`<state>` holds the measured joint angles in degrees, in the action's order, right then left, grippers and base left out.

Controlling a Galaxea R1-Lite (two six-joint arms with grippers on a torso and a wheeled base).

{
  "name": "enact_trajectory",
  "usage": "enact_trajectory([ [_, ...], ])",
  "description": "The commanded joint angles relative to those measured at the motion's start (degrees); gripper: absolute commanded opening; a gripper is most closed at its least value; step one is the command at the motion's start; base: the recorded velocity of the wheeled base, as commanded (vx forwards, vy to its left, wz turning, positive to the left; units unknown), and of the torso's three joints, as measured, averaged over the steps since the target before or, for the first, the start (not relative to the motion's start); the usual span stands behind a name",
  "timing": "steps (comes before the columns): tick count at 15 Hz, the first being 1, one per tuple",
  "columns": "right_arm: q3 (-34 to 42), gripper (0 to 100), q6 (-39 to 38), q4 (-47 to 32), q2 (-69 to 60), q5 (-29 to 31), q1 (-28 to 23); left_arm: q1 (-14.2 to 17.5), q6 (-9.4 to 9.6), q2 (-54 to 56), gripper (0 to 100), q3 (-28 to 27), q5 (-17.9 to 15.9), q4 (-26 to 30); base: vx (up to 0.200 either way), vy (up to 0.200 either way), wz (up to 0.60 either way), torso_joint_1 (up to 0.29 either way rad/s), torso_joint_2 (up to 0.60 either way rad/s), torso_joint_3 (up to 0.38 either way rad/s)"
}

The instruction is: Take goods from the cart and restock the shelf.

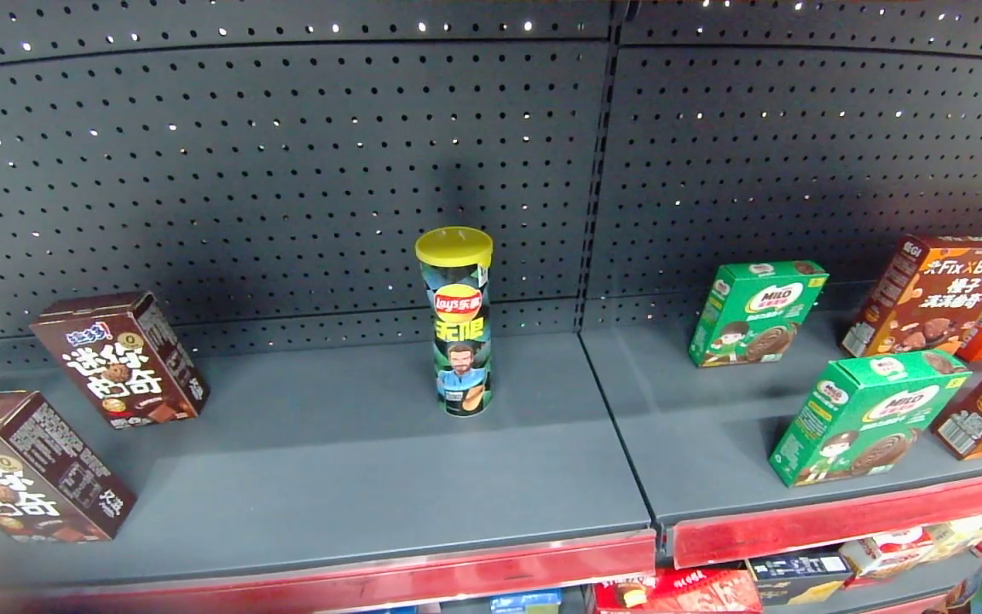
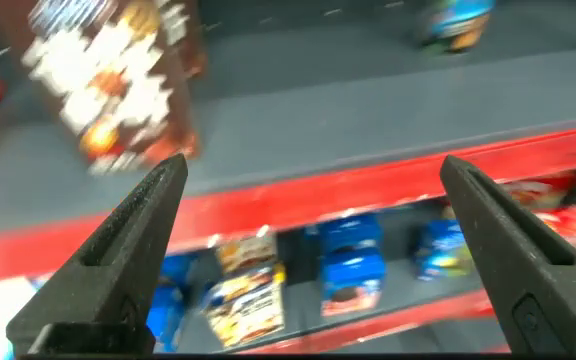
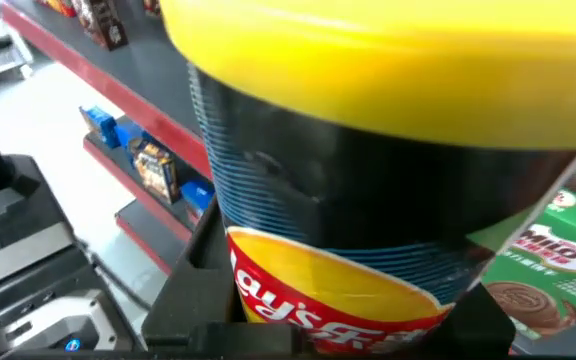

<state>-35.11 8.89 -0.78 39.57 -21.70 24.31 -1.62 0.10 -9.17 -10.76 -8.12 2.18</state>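
Observation:
A chip can with a yellow lid stands upright in the middle of the grey shelf, near the pegboard back. A second can of the same kind sits close up in the right wrist view, and my right gripper is shut on its body below the lid. My left gripper is open with nothing between its fingers. It hangs in front of the shelf's red front edge, facing a brown cookie box.
Two brown cookie boxes stand at the shelf's left. Green boxes and orange-brown boxes stand at the right. A lower shelf holds more goods. Open shelf floor lies around the standing can.

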Motion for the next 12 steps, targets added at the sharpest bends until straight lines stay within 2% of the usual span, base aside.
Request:
enact_trajectory([
  [1, -0.1, 0, 0.2, 0.2, 1.2, 0.1, 0.7, -4.8, 0.78, -11.8, 100, -8.1, -5.6, -1.5, 0.000, 0.000, 0.00, 0.000, 0.00, 0.000],
  [4, -0.4, 0, 0.2, 0.2, 1.4, 0.1, 0.7, -7.4, 1.57, -25.4, 100, -18.0, -8.1, -4.1, 0.000, 0.000, 0.00, 0.000, 0.00, 0.000],
  [5, -0.4, 0, 0.2, 0.2, 1.2, 0.2, 0.7, -8.4, 1.66, -27.7, 100, -19.0, -9.5, -6.1, 0.000, 0.000, 0.00, 0.000, 0.00, 0.000],
  [7, -0.8, 0, 0.1, -0.1, -0.1, 0.3, -0.1, -9.7, 1.57, -36.7, 100, -23.9, -15.1, -12.8, 0.000, 0.000, 0.00, 0.000, 0.00, 0.000],
  [9, -0.9, 0, 0.1, -0.2, -1.1, 0.3, -1.4, -9.7, 1.57, -42.9, 100, -29.4, -18.2, -13.4, 0.000, 0.000, 0.00, 0.000, 0.00, 0.000],
  [12, -0.3, 0, 0.1, -0.3, -2.0, 0.3, -2.2, -9.8, 1.66, -47.3, 100, -30.1, -23.6, -13.7, 0.000, 0.000, 0.00, 0.000, 0.00, 0.000],
])
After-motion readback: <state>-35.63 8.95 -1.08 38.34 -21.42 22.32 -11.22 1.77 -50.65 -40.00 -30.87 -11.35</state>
